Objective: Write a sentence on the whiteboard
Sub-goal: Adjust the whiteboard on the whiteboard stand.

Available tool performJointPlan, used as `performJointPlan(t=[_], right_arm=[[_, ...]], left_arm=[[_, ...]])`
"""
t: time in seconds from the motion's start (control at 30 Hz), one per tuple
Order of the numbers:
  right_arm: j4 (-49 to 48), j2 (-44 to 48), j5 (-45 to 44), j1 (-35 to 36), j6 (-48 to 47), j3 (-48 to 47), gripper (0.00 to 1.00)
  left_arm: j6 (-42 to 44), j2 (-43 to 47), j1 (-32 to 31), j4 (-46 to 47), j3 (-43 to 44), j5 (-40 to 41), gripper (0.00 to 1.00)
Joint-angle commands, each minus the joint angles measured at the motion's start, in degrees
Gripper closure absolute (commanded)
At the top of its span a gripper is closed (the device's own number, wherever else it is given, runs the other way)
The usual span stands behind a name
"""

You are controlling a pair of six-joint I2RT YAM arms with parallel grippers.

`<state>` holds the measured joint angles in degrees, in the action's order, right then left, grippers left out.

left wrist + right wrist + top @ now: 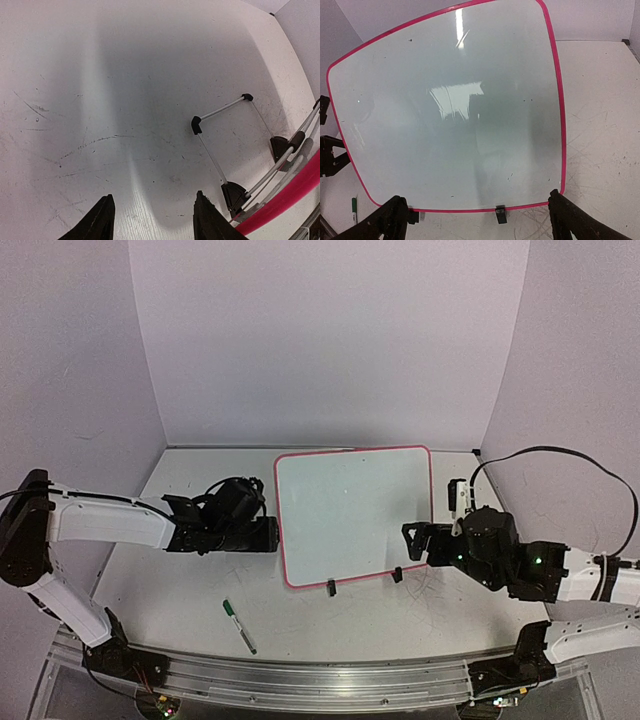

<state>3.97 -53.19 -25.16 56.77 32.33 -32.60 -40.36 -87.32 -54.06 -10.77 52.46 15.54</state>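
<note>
Standing mid-table on two black feet (331,588), the one whiteboard (350,510) had one marker (239,626) well apart from it near the front edge of the table (170,590), with open surface between them. Two grippers flanked it, the left gripper (268,536) at its left edge and the right gripper (412,540) by its lower right corner, both spread and empty. Only the left wrist view showed the wire stand (220,107) behind it; the right wrist view showed its white face with a few dark specks.
</note>
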Motion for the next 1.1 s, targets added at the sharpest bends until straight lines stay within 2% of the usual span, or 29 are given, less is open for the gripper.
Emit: performJointPlan(t=[0.0, 0.27, 0.57, 0.9, 1.07], right_arm=[[-0.12, -0.99, -0.42, 0.18, -0.77, -2.69, 0.02], [-1.44, -2.65, 0.45, 0.17, -1.69, -3.38, 0.02], [-3.53, -3.36, 1.03, 0.15, -1.95, -2.69, 0.02], [-3.53, -0.44, 1.38, 0.17, -0.20, -0.67, 0.02], [-3.52, -0.17, 1.67, 0.13, 0.27, -0.44, 0.02]], left_arm=[[0.49, -0.04, -0.72, 3.39, 2.12, -0.92, 0.45], [-1.39, 4.45, -0.69, 0.01, -1.88, 1.61, 0.43], [-5.62, 4.63, -1.73, -5.82, -1.86, 4.03, 0.35], [-7.63, -6.79, -4.91, -8.03, 7.88, 8.16, 0.32], [-6.71, -8.74, -4.95, -8.99, 9.65, 9.01, 0.32]])
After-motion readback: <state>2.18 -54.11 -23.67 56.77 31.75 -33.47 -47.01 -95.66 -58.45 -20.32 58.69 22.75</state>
